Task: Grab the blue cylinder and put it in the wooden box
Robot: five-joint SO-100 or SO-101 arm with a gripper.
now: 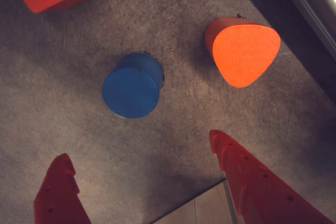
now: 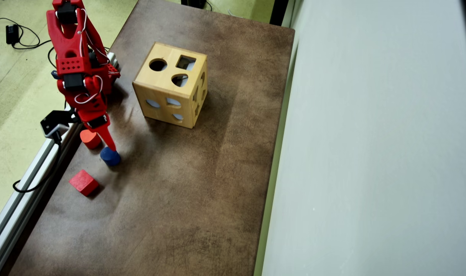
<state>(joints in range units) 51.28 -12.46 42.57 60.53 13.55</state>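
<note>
Pincer (image 1: 142,156) was spread wide with nothing in it, hanging just above the cylinder (image 1: 132,86), which stood upright on the worktop (image 2: 202,184) near its left edge in the overhead view. The cylinder (image 2: 110,156) sat between a red rounded block (image 2: 90,138) and a red cube (image 2: 83,182), touching neither. The box (image 2: 170,85) was well apart, toward the far end, round hole up top.
</note>
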